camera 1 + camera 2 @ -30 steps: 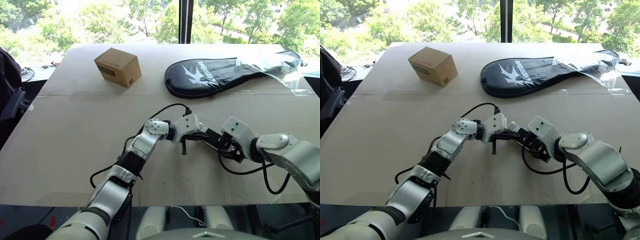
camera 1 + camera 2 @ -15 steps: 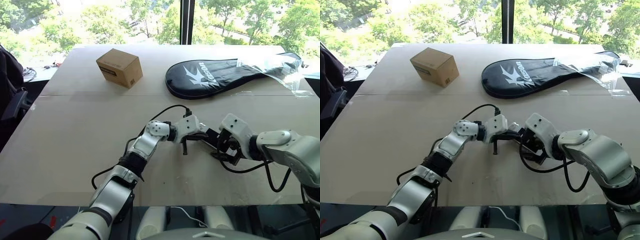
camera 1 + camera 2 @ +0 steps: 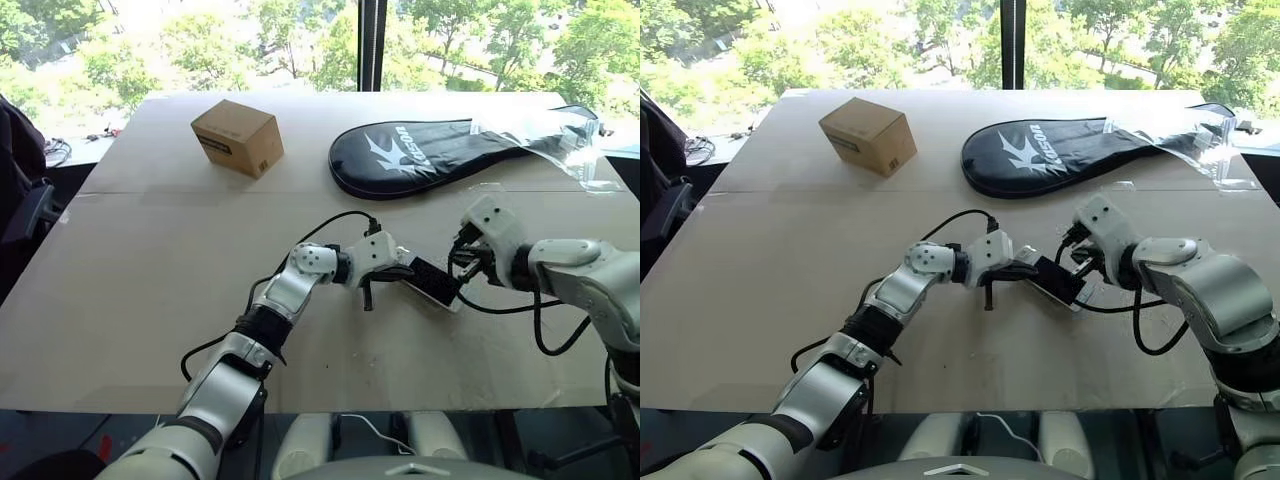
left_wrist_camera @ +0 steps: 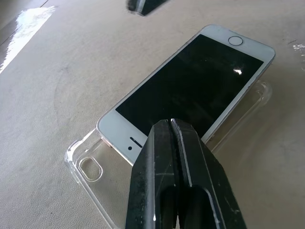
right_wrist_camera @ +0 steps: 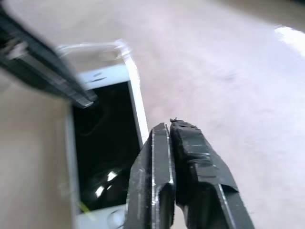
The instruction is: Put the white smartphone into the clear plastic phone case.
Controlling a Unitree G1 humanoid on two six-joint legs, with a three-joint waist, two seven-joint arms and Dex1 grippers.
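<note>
The white smartphone [image 4: 190, 86] lies screen up on the tan table, askew over the clear plastic phone case [image 4: 90, 167]. The case's camera-hole corner and one long rim stick out from under it. My left gripper [image 4: 170, 125] is shut with nothing between its fingers, and its tips sit over the screen near the phone's long edge. My right gripper [image 5: 169, 128] is also shut and empty, hovering just off the phone's home-button end. In the head views the phone [image 3: 432, 282] sits between my left gripper [image 3: 402, 269] and right gripper [image 3: 464, 262].
A cardboard box [image 3: 238, 135] stands at the back left. A black racket cover [image 3: 430, 155] lies at the back right, with a crinkled clear wrapper [image 3: 560, 135] over its handle end. A black cable [image 3: 330, 222] loops beside my left wrist.
My right gripper, open at the phone's end before, has pulled away towards the back right, risen a little and shut. The left gripper has stayed put on the phone.
</note>
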